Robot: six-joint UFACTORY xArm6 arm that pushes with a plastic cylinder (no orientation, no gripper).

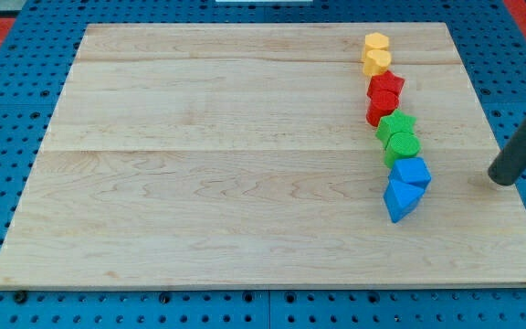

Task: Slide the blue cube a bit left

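Note:
The blue cube (413, 171) sits on the wooden board (208, 174) at the view's right, just above a blue wedge-like block (399, 199) that touches it. My tip (501, 176) rests on the board to the right of the blue cube, about a block and a half away, at roughly the same height in the view. The dark rod slants up to the view's right edge.
A column of blocks runs up from the blue cube: a green cylinder (403, 146), a green star (395, 125), two red blocks (383, 108) (386, 85), two yellow blocks (378, 62) (376, 43). The board's right edge (519, 183) lies just beyond my tip.

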